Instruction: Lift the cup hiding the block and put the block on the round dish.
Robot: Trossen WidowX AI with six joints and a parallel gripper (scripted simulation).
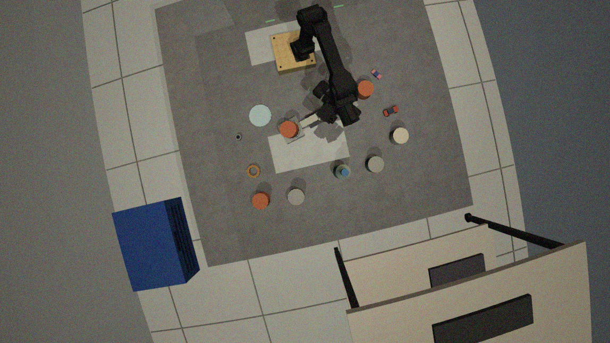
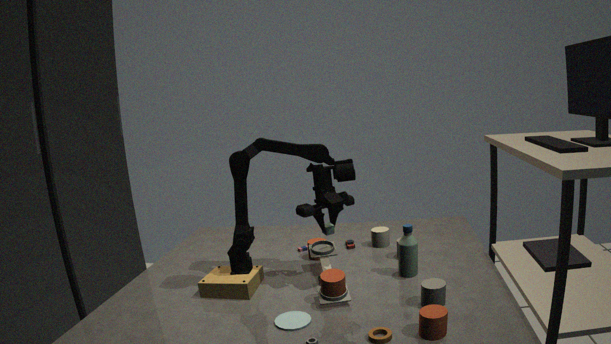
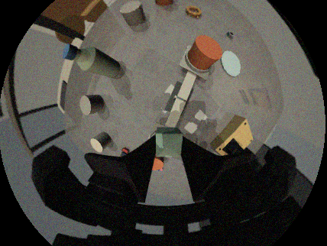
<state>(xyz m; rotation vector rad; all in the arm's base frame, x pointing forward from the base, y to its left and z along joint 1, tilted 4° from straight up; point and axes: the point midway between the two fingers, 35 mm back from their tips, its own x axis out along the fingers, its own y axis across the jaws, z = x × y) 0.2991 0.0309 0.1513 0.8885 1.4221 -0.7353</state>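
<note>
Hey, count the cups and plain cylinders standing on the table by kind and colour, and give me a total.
Orange cups: 2
Orange cylinder: 1
Grey cylinders: 2
Cream cylinder: 1
Total: 6

block (image 2: 328, 229) showing pale green | tool (image 2: 325, 226) showing black | cup (image 2: 332, 282) on balance showing orange-red | round dish (image 2: 292, 320) showing pale blue | arm base (image 2: 213, 287) showing tan | bottle (image 2: 407, 256) showing grey-green with blue cap (image 2: 407, 228) | ring (image 2: 379, 334) showing ochre | desk (image 2: 171, 308) showing mottled grey | crate (image 1: 144, 245) showing deep blue
</note>
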